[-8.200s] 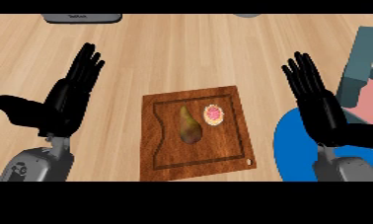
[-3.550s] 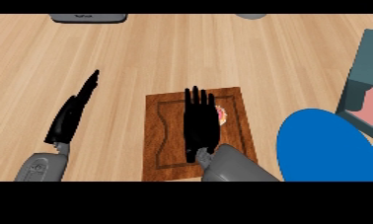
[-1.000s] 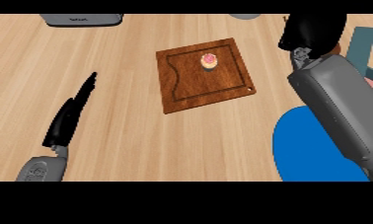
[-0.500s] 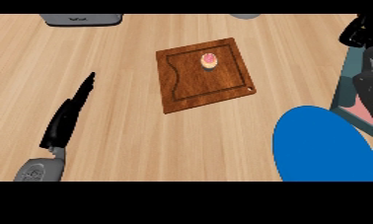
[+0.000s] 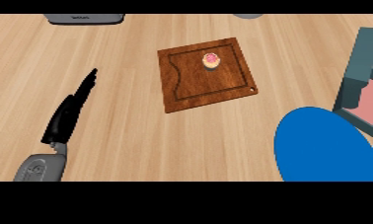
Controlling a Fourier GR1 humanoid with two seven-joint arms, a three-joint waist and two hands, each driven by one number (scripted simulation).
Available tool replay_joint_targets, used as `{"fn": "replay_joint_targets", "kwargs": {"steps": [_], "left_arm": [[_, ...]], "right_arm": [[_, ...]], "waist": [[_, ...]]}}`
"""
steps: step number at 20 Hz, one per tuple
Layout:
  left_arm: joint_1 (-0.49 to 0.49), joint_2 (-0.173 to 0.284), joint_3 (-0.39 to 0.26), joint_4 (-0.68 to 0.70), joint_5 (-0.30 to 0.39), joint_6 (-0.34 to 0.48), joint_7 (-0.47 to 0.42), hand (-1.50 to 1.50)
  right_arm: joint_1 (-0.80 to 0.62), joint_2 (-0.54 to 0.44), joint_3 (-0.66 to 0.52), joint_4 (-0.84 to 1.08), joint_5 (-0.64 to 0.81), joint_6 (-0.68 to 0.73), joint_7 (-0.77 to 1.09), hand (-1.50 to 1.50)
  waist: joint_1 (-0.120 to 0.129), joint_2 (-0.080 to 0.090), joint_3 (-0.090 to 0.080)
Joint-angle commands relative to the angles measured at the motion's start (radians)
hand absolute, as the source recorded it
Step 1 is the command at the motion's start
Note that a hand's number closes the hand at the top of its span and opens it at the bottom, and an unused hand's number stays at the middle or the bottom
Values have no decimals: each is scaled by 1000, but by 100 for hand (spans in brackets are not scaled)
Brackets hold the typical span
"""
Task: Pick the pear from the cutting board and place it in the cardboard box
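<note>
- Wooden counter [image 5: 146, 139] is filling the view, pale planks running front to back.
- Far left at the top, a grey device [image 5: 84, 18] is sitting on the counter, cut off by the upper edge.
- Lower left, the left hand [image 5: 69, 112] is lying edge-on over the counter, fingers straight and together, pointing up and a little right, holding nothing; its grey forearm [image 5: 40, 168] is coming in from the bottom edge.
- Centre, the board [image 5: 193, 82] is lying flat, dark brown with a groove round its border, turned slightly out of square with the counter.
- On the board's upper right part, a small pink-topped cupcake [image 5: 211, 60] is standing upright.
- Pear: nothing of it is showing on the board or anywhere else in view.
- At the top edge right of centre, a grey rounded object [image 5: 249, 15] is just peeking in.
- Lower right, a big blue rounded shape [image 5: 320, 144] is covering the counter.
- Far right, the box [image 5: 355, 87] is showing teal walls and a pinkish inside, cut by the edge.
- Right hand: not showing anywhere.
</note>
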Motion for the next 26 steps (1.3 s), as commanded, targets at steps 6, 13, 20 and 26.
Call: {"fn": "replay_joint_targets", "kwargs": {"steps": [6,13,20,26], "left_arm": [[4,0,5,29,-16,10,-32,0],[-44,-18,-9,19,-24,6,9,0],[-9,-28,1,54,-21,17,-50,0],[15,-27,-7,-25,-35,26,18,0]], "right_arm": [[108,41,-222,174,-271,34,-163,-150],[64,129,-259,229,-259,-310,-399,-150],[52,214,-425,251,-443,-501,-581,-150],[118,173,-643,254,-659,-540,-756,-150]], "waist": [[1,2,1],[11,5,2],[9,4,1],[-4,-2,3]]}}
